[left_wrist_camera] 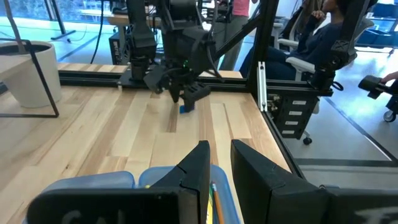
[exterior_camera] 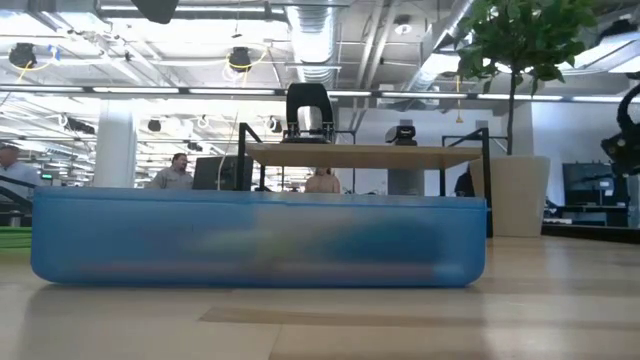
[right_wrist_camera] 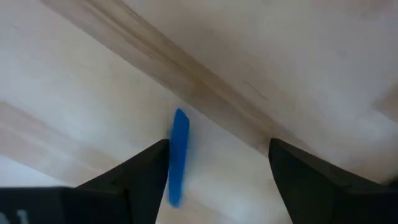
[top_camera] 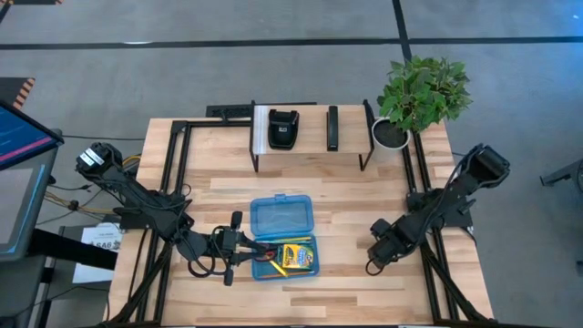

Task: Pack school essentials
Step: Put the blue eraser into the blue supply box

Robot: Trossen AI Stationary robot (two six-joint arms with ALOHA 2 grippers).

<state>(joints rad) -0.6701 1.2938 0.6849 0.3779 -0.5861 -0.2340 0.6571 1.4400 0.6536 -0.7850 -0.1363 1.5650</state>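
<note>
On the pale wood-plank counter: one translucent blue plastic case, lid flipped up, holding one yellow-green crayon box and a couple of pencils. One small flat blue eraser out on the planks, right end effector spread wide over it, not gripping. Left end effector nearly shut, empty, above the case.

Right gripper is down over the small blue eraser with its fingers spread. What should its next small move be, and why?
Probably shift sideways to centre on the eraser, then close. In the right wrist view the blue eraser lies on the table right beside one finger, not midway in the open right gripper. The open blue case sits to its left for afterwards.
</note>
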